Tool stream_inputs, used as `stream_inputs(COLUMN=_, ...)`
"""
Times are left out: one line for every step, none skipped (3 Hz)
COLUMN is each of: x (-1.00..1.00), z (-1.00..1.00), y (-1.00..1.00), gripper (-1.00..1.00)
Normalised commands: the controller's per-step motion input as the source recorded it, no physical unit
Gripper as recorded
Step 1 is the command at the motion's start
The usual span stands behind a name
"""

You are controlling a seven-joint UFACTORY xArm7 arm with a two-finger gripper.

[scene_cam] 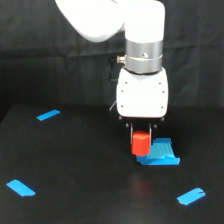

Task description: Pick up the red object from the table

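Gripper [141, 134] fingers clamp the red cylinder [141, 143], as we see it, just over the black desk [75, 165]; beside it lies a blue tray piece [161, 152], near the desk's middle.

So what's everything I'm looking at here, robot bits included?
red object: one, red-orange, short cylinder between the gripper's fingers, right of centre, beside the blue tray piece; whether it touches the table cannot be told.
blue tray piece: one, bright blue, flat, on the table just to the exterior view's right of the red object.
blue tape strips: three, bright blue, on the table at upper left, lower left and lower right.
table: one, matte black, fills the lower part.
backdrop: one, black cloth behind.
arm: one, white with a silver band, coming down from the top.
gripper: one, dark fingers around the red object.
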Motion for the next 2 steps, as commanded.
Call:
stream_inputs(x=-0.05, z=0.84, y=0.08, gripper=-1.00)
stream_inputs(x=-0.06, z=0.94, y=0.10, gripper=-1.00)
